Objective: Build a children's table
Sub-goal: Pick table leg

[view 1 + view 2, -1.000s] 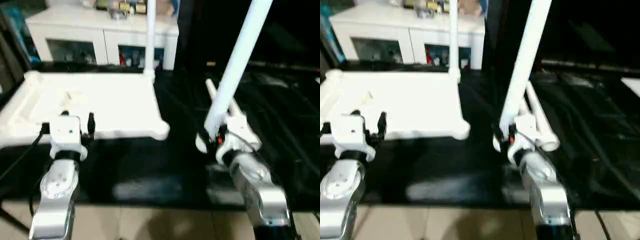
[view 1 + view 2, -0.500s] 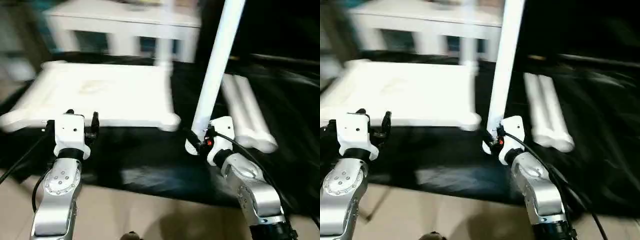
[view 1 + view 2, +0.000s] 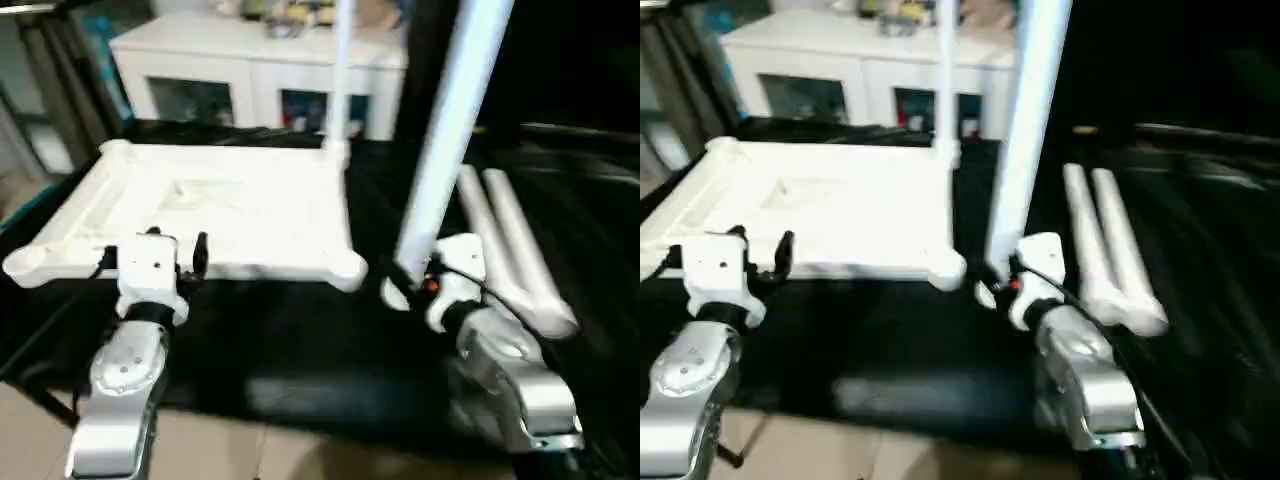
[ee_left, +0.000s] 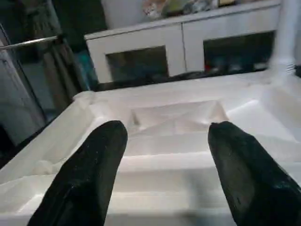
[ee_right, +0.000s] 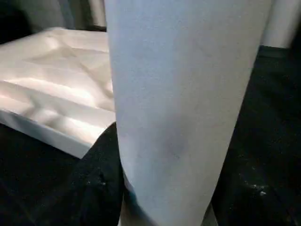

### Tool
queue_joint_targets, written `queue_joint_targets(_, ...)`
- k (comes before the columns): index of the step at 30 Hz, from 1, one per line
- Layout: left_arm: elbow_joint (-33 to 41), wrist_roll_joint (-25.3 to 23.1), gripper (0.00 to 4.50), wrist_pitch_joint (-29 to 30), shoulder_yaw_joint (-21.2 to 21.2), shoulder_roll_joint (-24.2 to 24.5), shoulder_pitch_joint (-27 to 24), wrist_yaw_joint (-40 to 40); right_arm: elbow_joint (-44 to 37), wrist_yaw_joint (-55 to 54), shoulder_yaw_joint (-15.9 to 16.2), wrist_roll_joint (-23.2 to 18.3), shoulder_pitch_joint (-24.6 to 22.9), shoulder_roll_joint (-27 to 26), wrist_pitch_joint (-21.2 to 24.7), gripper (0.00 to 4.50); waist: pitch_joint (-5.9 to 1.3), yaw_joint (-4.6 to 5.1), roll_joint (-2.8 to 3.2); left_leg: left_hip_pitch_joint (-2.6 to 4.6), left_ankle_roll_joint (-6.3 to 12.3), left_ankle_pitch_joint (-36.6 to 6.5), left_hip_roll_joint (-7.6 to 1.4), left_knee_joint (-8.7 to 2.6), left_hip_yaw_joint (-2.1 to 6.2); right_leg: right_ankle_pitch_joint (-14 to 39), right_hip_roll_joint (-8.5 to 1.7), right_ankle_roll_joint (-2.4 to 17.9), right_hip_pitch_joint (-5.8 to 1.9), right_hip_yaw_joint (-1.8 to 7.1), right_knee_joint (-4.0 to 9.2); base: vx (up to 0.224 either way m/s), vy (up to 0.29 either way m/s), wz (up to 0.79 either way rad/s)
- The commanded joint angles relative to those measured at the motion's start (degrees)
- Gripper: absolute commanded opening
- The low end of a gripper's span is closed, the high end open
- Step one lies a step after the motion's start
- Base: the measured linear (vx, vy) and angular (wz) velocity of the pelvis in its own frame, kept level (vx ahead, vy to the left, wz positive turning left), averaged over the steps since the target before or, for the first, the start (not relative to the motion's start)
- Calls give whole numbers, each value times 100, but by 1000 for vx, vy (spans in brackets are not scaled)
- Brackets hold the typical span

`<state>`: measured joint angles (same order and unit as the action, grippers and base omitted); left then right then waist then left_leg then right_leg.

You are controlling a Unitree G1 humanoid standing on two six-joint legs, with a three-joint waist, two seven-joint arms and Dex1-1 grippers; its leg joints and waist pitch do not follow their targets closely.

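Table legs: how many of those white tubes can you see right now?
4: one leg stands upright in the tabletop's far corner, one is held by the right gripper, two lie beside it.

head pair looks down over forearms; wrist cams close, probably both sharing tabletop (image 4: 178,117).

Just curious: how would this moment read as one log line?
right end effector: gripping upright leg | left end effector: open by tabletop | two legs: lying
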<state>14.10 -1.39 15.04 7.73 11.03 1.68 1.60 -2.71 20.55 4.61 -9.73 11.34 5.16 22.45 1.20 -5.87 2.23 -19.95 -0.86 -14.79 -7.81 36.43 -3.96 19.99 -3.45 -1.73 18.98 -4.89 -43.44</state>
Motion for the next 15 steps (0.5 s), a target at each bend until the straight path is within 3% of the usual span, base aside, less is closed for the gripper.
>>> queue_joint_targets(1, 32, 28, 326, 43, -114, -56, 37, 14, -155, -5, -168, -54, -54, 174, 31, 195, -374, 161, 108, 728, 2977, 3316, -870, -439, 606, -181, -179, -513, 709, 171, -44, 113, -69, -20)
queue_joint_targets(2, 33, 45, 326, 35, -100, -78, 35, 19, -162, 0, -162, -66, -39, 196, 36, 195, -386, 193, 16, 698, 2877, 3004, -785, -464, 526, -495, -197, -466, 735, 243, 46, 113, -69, -20)
queue_joint_targets(3, 33, 47, 326, 34, -99, -79, 34, 20, -163, 5, -161, -67, -36, 199, 36, 195, -263, 136, -128, 452, 2362, 1612, -398, -456, 107, -1228, -209, -43, 618, 351, 536, 88, -54, -8)
queue_joint_targets(4, 33, 50, 326, 31, -97, -81, 33, 22, -164, 11, -160, -69, -31, 203, 37, 195, -237, 66, -617, -56, 1589, -197, 307, -145, -264, -513, -402, -253, -87, 854, 1214, 100, -83, 2)
queue_joint_targets(5, 39, 65, 326, 23, -91, -81, 33, 31, -174, 21, -159, -64, -22, 204, 41, 195, -187, -172, -496, -176, 960, -634, 287, 425, -125, 1119, -1095, 259, -355, 1264, 1495, 100, -83, 2)
queue_joint_targets(6, 42, 74, 326, 19, -87, -81, 34, 37, -180, 27, -159, -59, -16, 204, 44, 195, -182, -166, -476, -241, 632, -425, 208, 534, -64, 1597, -1081, 457, -394, 1208, 1456, 92, -95, -5)
queue_joint_targets(7, -7, 272, 326, -166, -6, -108, 65, 147, -186, 33, -160, -60, 12, 203, 65, 195, -138, -164, -477, -320, 280, -12, 179, 503, -35, 1880, -946, 674, -454, 1062, 1445, 76, -61, -8)
queue_joint_targets(8, -7, 272, 326, -166, -6, -108, 65, 147, -186, 33, -160, -60, 12, 203, 65, 195, -80, -153, -359, -359, 164, 377, 15, 301, 20, 1351, -995, 1186, -406, 977, 1466, 76, -61, -8)
queue_joint_targets(9, -153, 479, 326, -310, -67, 104, 166, 655, -181, 43, -179, -100, 67, 215, 101, 195, -71, -139, -394, -335, 133, 619, -63, 83, 10, 1077, -851, 1295, -348, 815, 1432, 78, -13, -3)
queue_joint_targets(10, -217, 526, 326, -382, -112, 206, 209, 862, -176, 51, -190, -121, 89, 220, 112, 195, -147, -167, -183, -128, 102, 1038, -227, -401, -54, 395, -536, 1214, -167, 512, 1293, 80, 48, -6)
queue_joint_targets(11, -329, 701, 326, -599, -158, 346, 290, 1281, -151, 75, -209, -162, 130, 242, 133, 195, -197, -79, -124, -156, 193, 924, -423, -513, 36, -406, -268, 971, -116, 406, 1011, 80, 48, -6)
queue_joint_targets(12, -427, 859, 326, -797, -189, 458, 366, 1637, -124, 95, -226, -197, 173, 261, 153, 195, -270, -78, -83, 1, 229, 1092, -516, -461, 101, -908, -290, 897, -15, 417, 932, 119, 62, -2)
queue_joint_targets(13, -516, 985, 326, -763, -246, 589, 449, 1985, -105, 155, -254, -271, 207, 279, 189, 195, -383, -60, -137, 208, 348, 2546, -535, -266, 169, -2313, -270, 909, 182, 438, 763, 98, 54, 5)
queue_joint_targets(14, -632, 1089, 326, -674, -298, 723, 547, 2309, -93, 224, -269, -323, 239, 310, 198, 195, -340, -77, -169, 119, 315, 3115, -487, -236, 132, -2606, -305, 941, 173, 456, 783, 98, 54, 5)
queue_joint_targets(15, -783, 1145, 326, -631, -392, 898, 668, 2689, -76, 304, -293, -356, 280, 342, 217, 195, -343, -113, -207, 96, 264, 3012, -423, -229, 70, -2597, -320, 946, 160, 471, 795, 21, 64, 5)
